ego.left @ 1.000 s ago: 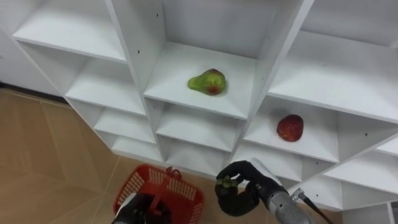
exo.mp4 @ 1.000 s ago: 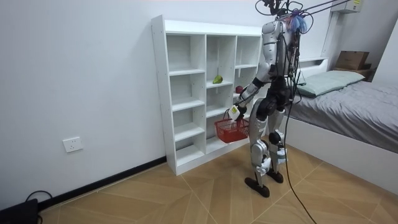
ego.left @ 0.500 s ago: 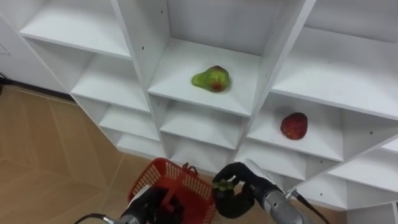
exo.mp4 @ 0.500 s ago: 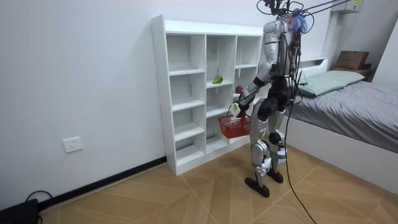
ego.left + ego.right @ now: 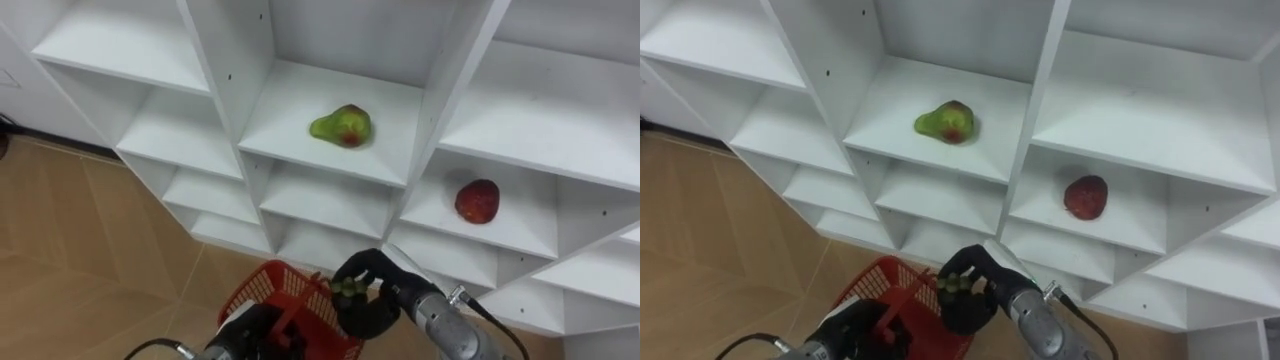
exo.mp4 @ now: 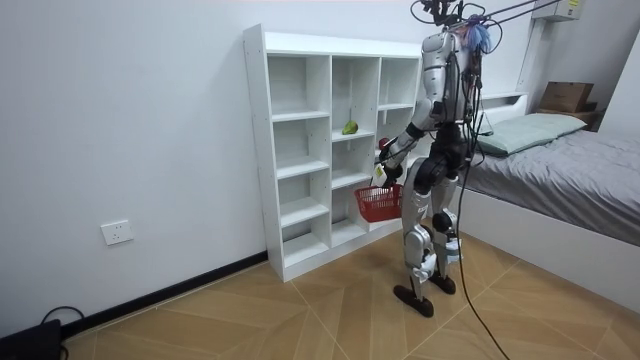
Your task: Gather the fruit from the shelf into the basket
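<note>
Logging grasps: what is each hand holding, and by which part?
The right hand holds a small green fruit, fingers curled round it. The left hand holds the red basket by its handle.

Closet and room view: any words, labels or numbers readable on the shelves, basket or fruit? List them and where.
No text can be read anywhere.
White closet: no label.
Red basket: no tag seen.
Green pear, red apple: no stickers seen.
Small green fruit in right hand: no sticker seen.
Cardboard box, room view: any print too small.
</note>
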You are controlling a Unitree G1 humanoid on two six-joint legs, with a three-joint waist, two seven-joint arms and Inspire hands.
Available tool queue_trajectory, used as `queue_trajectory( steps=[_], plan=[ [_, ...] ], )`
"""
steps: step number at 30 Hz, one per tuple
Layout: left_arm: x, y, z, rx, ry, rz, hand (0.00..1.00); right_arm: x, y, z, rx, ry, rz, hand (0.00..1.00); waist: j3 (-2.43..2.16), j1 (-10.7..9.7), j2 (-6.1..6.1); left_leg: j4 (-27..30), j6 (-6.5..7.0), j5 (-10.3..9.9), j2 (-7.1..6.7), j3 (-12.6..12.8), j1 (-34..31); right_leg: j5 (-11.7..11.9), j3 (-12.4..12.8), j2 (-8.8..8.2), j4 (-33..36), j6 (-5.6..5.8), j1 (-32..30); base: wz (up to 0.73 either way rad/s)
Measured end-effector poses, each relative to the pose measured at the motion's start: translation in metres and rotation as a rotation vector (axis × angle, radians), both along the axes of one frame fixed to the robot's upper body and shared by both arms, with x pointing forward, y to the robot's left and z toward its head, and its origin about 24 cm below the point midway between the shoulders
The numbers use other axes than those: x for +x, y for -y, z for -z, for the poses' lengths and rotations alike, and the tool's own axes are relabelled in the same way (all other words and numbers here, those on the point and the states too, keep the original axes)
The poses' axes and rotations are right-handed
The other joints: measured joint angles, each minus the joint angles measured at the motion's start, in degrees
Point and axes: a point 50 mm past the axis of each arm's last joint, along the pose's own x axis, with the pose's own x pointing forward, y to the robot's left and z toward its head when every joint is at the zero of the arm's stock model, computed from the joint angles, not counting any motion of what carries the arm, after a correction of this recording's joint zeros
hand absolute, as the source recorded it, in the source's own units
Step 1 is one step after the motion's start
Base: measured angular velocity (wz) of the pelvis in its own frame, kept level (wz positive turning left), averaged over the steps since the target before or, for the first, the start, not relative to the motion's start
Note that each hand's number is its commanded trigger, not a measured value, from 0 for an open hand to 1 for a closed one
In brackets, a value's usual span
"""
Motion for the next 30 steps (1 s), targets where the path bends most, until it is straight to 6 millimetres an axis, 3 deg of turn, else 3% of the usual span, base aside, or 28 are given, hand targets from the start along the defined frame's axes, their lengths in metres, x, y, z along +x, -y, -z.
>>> queue_trajectory(
  steps=[8,18,30],
  plan=[
    [0.004,0.001,-0.002,0.000,0.012,0.001,1.00,-0.002,-0.003,0.002,-0.006,-0.007,-0.024,1.00,0.05,-0.1,0.75,-0.6,0.00,0.0,0.01,0.0,-0.3,0.0,-0.1,0.01,0.0,0.00,-0.1,0.00],
    [0.008,0.007,-0.003,-0.010,0.027,-0.002,1.00,0.000,-0.005,0.001,-0.009,-0.009,-0.035,1.00,0.10,0.1,0.81,-0.1,0.06,0.1,0.00,0.3,-0.9,0.0,0.5,-0.04,0.1,0.00,-1.1,-0.01],
    [0.009,0.011,-0.003,-0.012,0.028,0.019,1.00,-0.011,-0.001,0.019,-0.034,-0.108,-0.024,1.00,0.49,-0.2,1.36,-0.8,0.03,0.2,0.01,0.4,-1.5,0.0,0.7,-0.03,0.3,0.00,-2.0,0.00]
  ],
)
